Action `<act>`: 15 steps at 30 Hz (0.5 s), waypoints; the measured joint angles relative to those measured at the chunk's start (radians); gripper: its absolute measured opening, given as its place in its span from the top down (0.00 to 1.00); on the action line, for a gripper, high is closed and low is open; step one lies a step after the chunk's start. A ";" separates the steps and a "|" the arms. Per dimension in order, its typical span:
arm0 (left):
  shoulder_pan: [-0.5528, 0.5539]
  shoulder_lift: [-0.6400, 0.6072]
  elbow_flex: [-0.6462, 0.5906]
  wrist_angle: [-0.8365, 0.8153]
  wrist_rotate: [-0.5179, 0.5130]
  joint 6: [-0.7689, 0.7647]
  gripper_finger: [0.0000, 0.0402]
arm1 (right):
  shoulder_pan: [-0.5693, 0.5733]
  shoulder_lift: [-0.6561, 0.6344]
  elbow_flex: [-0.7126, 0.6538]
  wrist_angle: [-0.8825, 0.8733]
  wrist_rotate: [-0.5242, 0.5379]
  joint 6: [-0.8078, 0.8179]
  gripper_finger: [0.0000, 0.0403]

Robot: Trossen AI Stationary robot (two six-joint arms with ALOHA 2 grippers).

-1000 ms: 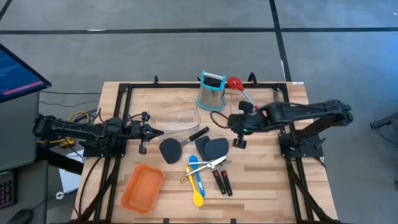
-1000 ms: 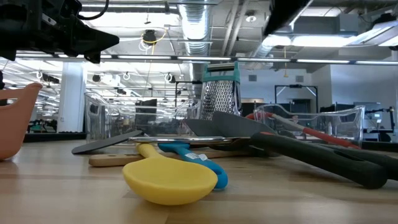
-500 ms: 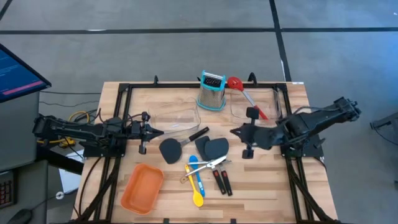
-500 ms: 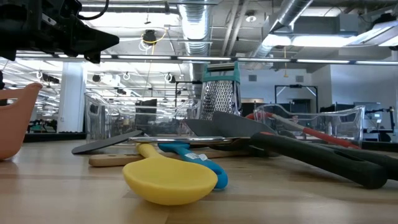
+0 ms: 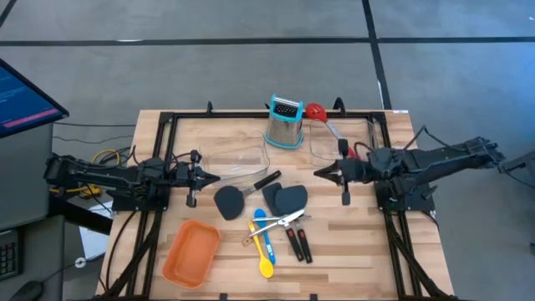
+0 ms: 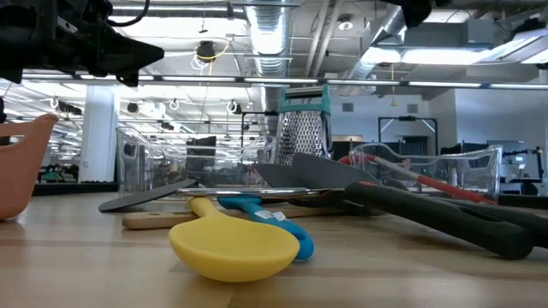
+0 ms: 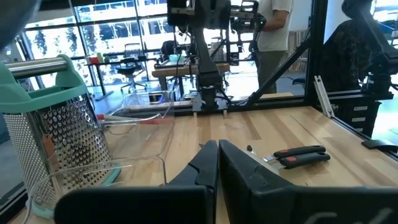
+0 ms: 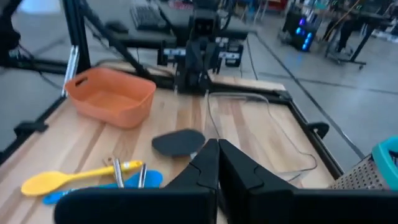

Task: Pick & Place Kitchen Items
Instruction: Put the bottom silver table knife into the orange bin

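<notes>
Red slotted spoon (image 5: pixel 324 123) half behind clear bin (image 5: pixel 341 136) wall, bowl blurred.

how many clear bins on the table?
2. One clear bin sits left of the grater, near the table's middle; the other clear bin sits right of the grater and holds the red spoon. Their see-through walls make a further one easy to miss.

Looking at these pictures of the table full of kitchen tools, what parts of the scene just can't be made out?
- Low view: the orange plastic tray is cut off by the picture's edge.
- Low view: the steel box grater has its base hidden behind the utensil pile; the blue spoon lies half behind the yellow spoon.
- Right wrist view: the box grater is cut off at the edge.
- High view: the black-handled tools are too small to make out in fine detail.
</notes>
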 joint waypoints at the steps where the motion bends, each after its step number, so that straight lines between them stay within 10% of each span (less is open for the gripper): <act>1: 0.000 0.000 0.000 0.000 0.000 0.000 0.99 | -0.006 -0.015 -0.029 0.038 -0.013 0.000 1.00; 15: 0.000 0.000 0.000 0.007 0.000 0.004 0.99 | -0.036 -0.253 -0.349 0.384 -0.082 -0.074 1.00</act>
